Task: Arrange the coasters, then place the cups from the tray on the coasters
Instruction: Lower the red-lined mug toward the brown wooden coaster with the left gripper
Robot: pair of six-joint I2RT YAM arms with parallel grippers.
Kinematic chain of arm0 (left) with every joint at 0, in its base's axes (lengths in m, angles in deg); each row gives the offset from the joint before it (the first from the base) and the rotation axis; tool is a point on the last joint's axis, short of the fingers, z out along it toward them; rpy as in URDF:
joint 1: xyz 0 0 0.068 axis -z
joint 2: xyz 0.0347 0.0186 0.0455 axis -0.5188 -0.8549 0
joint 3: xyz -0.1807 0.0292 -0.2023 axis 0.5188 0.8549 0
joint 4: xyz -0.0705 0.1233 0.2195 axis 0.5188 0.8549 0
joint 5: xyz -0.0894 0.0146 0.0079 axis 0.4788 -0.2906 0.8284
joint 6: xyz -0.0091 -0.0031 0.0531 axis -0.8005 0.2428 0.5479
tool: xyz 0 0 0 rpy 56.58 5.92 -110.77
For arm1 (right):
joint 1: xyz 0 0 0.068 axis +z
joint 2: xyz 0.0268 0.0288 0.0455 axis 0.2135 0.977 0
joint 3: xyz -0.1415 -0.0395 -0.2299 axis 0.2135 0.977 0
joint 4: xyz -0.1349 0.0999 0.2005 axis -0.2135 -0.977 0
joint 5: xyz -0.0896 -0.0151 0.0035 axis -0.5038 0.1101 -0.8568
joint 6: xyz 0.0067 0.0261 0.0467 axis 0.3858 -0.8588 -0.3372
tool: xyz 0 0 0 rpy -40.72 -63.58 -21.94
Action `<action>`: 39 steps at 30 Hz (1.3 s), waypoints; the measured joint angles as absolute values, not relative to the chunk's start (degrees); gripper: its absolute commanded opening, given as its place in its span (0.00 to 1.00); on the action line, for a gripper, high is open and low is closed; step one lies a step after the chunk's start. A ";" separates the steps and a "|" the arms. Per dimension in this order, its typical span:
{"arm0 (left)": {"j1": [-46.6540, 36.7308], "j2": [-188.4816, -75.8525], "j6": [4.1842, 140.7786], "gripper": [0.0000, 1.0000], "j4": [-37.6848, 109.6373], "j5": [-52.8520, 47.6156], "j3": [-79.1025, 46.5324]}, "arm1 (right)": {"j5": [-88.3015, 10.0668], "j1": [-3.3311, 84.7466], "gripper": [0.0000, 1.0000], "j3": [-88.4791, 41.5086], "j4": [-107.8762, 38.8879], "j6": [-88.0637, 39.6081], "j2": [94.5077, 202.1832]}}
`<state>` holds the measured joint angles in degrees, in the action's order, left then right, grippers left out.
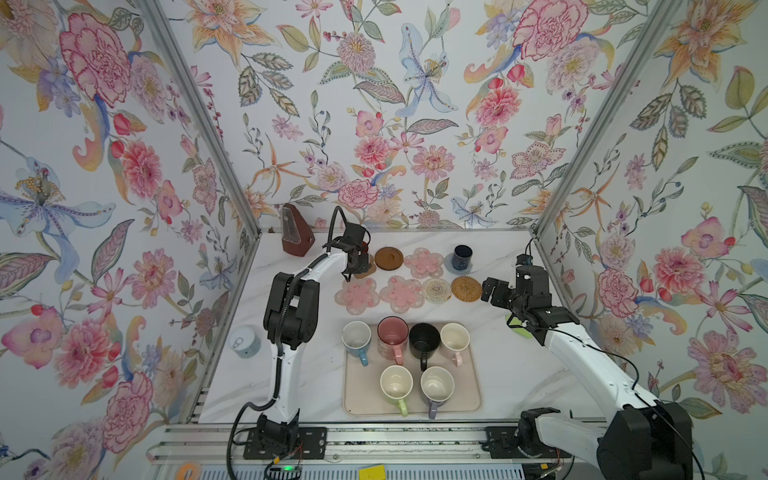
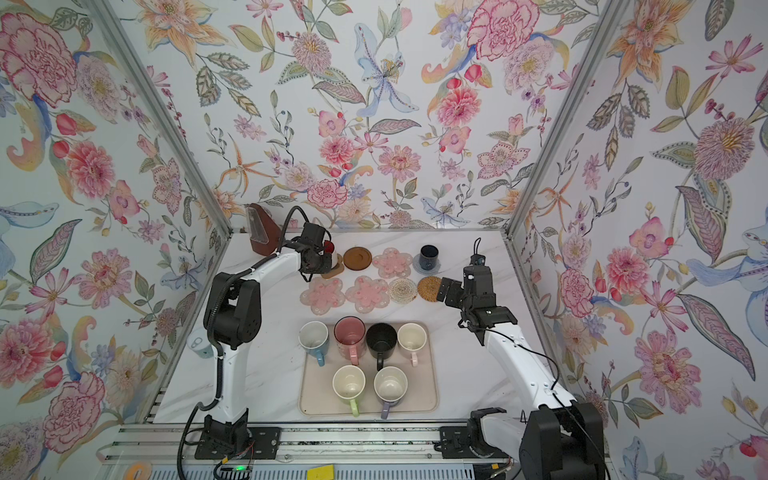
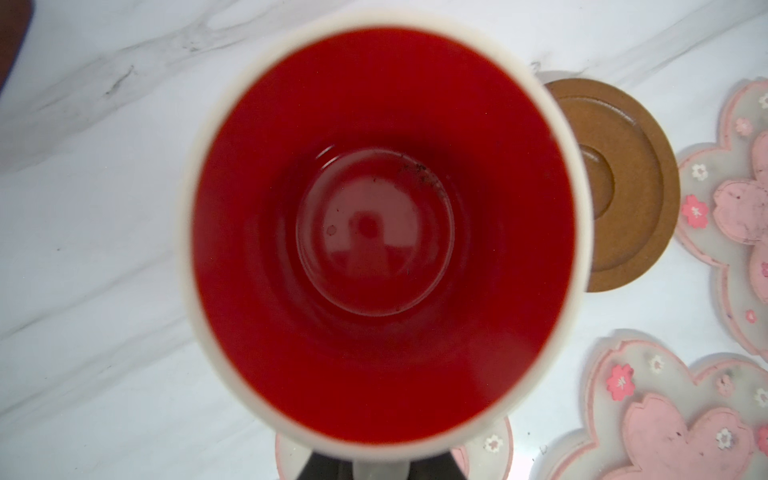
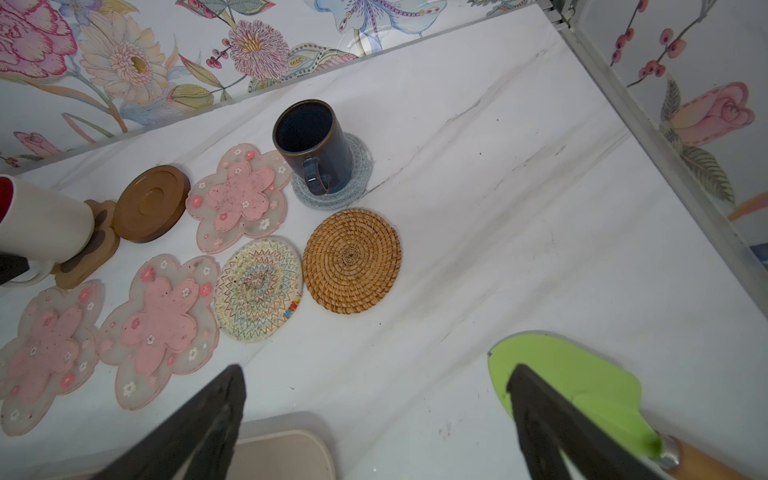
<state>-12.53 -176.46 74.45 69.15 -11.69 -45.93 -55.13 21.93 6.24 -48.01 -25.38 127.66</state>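
the red-inside white mug (image 3: 374, 232) has a glossy red interior with a few dark specks around its round floor, a thick off-white rim and a plain white outer wall (image 4: 45, 220). it sits at the back left of the coaster rows, its base at the brown paw coaster (image 4: 89, 249), just beside the dark brown disc (image 3: 623, 187); whether it rests fully on the paw cannot be told.

it stands about upright, long axis vertical, mouth straight up at the left wrist camera. its white handle (image 3: 380, 467) points toward the near side of the table (image 1: 519, 374), over the edge of a pink flower coaster (image 3: 494, 444).

the left gripper (image 1: 356, 266) is clamped on that handle, a dark finger on each side. the right gripper (image 4: 374, 436) is spread wide and holds nothing, hanging over bare table near a corner of the tray (image 4: 286, 453).

six mugs stand on the tray in both top views, and the navy mug (image 1: 462, 255) stands on the grey-blue round coaster (image 4: 357, 183).
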 measured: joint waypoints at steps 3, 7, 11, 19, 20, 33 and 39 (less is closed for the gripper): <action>-12.53 -176.46 74.48 0.00 69.17 -11.69 -45.93 | -55.13 21.93 0.99 6.24 -48.01 -25.38 127.66; -12.53 -176.46 74.45 0.01 69.39 -11.48 -45.93 | -55.10 21.93 0.99 6.24 -48.01 -25.36 127.66; -12.53 -176.46 74.45 0.03 69.78 -10.91 -45.93 | -55.02 21.93 0.99 6.24 -48.01 -25.38 127.66; -12.53 -176.46 74.43 0.13 69.78 -10.84 -45.93 | -54.95 21.93 0.99 6.26 -48.01 -25.38 127.66; -12.53 -176.46 74.43 0.15 69.78 -10.84 -45.93 | -54.95 21.93 0.99 6.24 -48.01 -25.38 127.66; -12.53 -176.46 73.14 0.71 67.81 -10.89 -46.30 | -54.95 21.93 0.99 6.24 -48.01 -25.38 127.66; -12.53 -171.73 72.44 0.92 64.84 -11.13 -42.15 | -54.91 21.93 0.99 6.24 -48.03 -25.38 127.66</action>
<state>-12.53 -171.73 72.44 64.84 -11.13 -42.15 -54.91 21.93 6.24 -48.03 -25.38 127.66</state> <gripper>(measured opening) 0.878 0.992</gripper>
